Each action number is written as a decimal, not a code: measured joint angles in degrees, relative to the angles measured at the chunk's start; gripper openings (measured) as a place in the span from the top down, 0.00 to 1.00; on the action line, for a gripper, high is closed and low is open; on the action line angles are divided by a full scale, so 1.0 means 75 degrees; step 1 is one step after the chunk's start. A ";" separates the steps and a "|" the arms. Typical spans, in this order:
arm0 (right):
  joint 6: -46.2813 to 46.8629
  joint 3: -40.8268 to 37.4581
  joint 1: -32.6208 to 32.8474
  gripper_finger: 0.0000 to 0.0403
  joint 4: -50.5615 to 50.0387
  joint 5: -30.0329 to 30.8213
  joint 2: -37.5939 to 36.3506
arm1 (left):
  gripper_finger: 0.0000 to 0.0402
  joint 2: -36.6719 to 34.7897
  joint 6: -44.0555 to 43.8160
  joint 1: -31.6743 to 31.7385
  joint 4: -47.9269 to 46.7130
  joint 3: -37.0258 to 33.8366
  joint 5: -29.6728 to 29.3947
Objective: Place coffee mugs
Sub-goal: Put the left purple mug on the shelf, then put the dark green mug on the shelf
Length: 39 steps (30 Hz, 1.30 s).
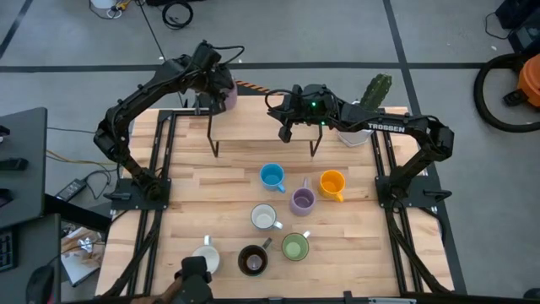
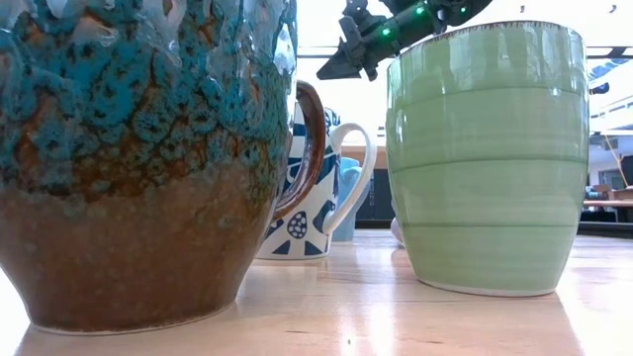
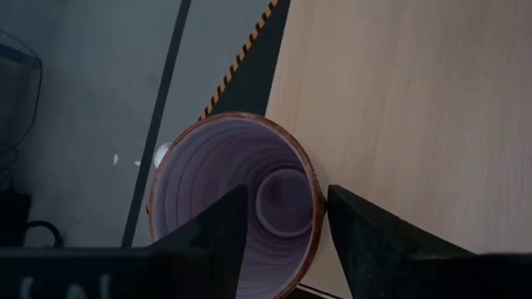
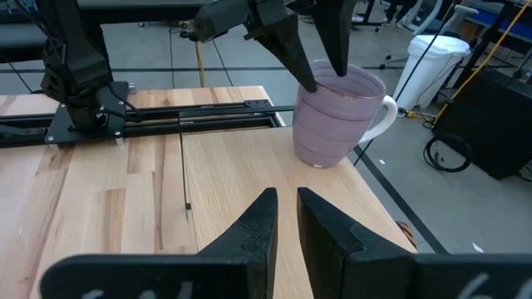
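Note:
A lilac mug (image 4: 337, 116) stands upright on its base at the far left corner of a raised wooden shelf (image 1: 261, 131). My left gripper (image 3: 287, 224) comes down on it from above, open, one finger inside the mug and one outside. My right gripper (image 4: 287, 220) hovers slightly open and empty over the shelf's middle (image 1: 287, 127). Several more mugs stand on the table below: blue (image 1: 272, 176), orange (image 1: 332, 183), lilac (image 1: 302, 201), white (image 1: 263, 217), green (image 1: 294, 247), dark brown (image 1: 252, 259) and another white one (image 1: 205, 258). My left gripper straddles the lilac mug's wall at the rim (image 3: 314, 203), slanting down from above. A gap shows between the inner finger (image 3: 220, 237) and the wall. The outer finger (image 3: 366, 241) stands right at the wall; whether it touches, I cannot tell.
A white pot with a green cactus (image 1: 371, 101) stands on the table to the right of the shelf. The shelf rests on thin dark legs (image 1: 213, 143). Dark rails (image 1: 160, 169) run along the table's left and right sides. In the low view the brown (image 2: 148, 148) and green (image 2: 485, 148) mugs fill the foreground.

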 joint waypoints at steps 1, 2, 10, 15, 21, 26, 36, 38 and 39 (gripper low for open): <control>0.0000 0.0000 0.0000 0.87 0.0000 0.0000 0.0000 | 0.57 0.0000 -0.0005 0.0000 -0.0018 0.0000 0.0001; 0.0000 0.0000 0.0000 0.87 0.0000 0.0000 0.0000 | 0.57 0.0000 -0.0023 0.0000 -0.0054 0.0000 0.0003; -0.0002 0.0000 0.0000 0.87 0.0000 -0.0001 0.0000 | 0.57 0.0000 -0.0193 -0.0001 -0.0204 -0.0003 0.0000; -0.0009 0.0000 0.0000 0.87 0.0006 0.0000 0.0000 | 0.54 0.0000 -0.0248 -0.0099 -0.0211 -0.0003 -0.0006; -0.0006 0.0000 0.0000 0.87 0.0004 -0.0003 0.0000 | 0.48 -0.0032 -0.0265 -0.0372 -0.0211 -0.0003 -0.0195; -0.0006 0.0000 0.0000 0.87 0.0003 -0.0003 0.0000 | 0.45 -0.0133 -0.0234 -0.0532 -0.0181 -0.0006 -0.0996; -0.0006 0.0000 0.0000 0.87 -0.0003 -0.0006 0.0000 | 0.46 -0.0760 -0.0625 -0.0889 -0.0002 -0.0003 -0.1079; -0.0006 0.0000 0.0000 0.87 -0.0005 -0.0006 0.0000 | 0.46 -0.0875 -0.0776 -0.1007 0.0098 -0.0001 -0.1122; -0.0006 0.0000 0.0002 0.87 -0.0010 -0.0006 0.0000 | 0.46 -0.0918 -0.0822 -0.1063 0.0098 -0.0003 -0.1137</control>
